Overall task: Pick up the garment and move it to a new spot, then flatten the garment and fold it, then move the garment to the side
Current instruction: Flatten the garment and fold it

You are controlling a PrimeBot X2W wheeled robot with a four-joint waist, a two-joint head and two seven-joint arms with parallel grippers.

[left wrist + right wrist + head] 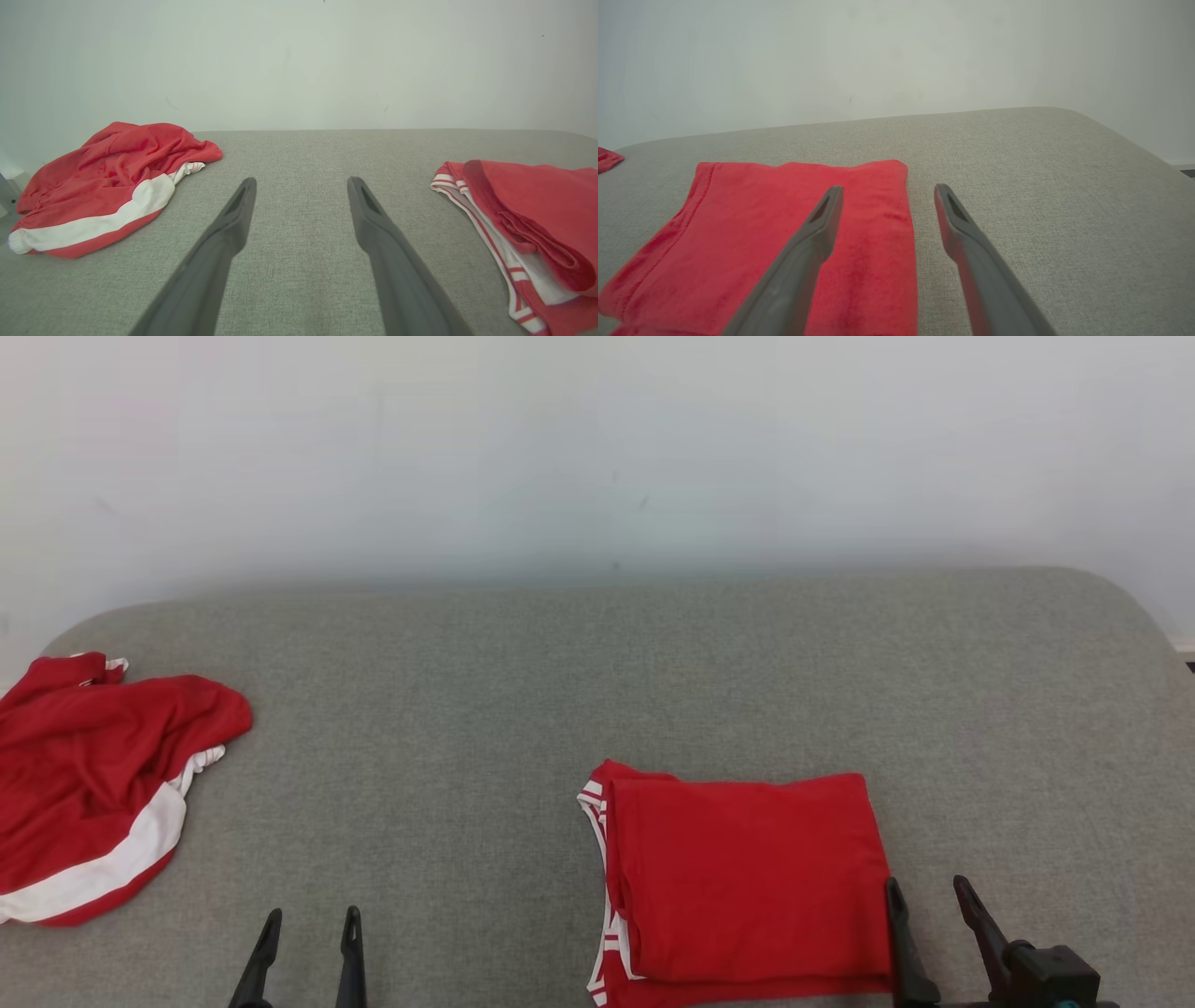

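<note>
A red garment (747, 882) with white-striped trim lies folded into a neat rectangle on the grey cushion, near the front right. In the left wrist view the folded garment (537, 224) sits at the right edge; in the right wrist view it (752, 233) spreads under my left finger. My right gripper (929, 894) stands open just at the garment's right edge, nothing between its fingers. Its fingertips (831, 198) hover over the fabric's right border. My left gripper (311, 926) is open over bare cushion, well left of the folded piece.
A second red garment (103, 775) with a broad white band lies crumpled at the cushion's far left edge, also seen as a crumpled heap (112, 182). The grey cushion (597, 672) ends at a pale wall behind and rounds off at both back corners.
</note>
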